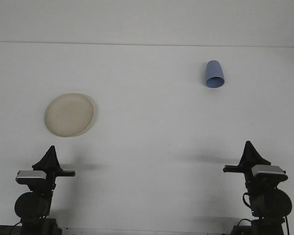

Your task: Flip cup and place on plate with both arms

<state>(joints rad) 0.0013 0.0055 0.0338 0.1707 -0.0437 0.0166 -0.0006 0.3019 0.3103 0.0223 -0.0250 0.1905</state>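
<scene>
The left black claw (51, 155) sat low at the near-left edge of the white surface (152, 142), its tips drawn together to a point. The right black claw (250, 151) stood at the near-right edge, likewise pressed together — neither held anything. Well apart from both, the round cream plate (69, 115) lay flat on the left side. The small blue plastic cup (214, 74) lay tipped on the far right — its open mouth faced the camera.
</scene>
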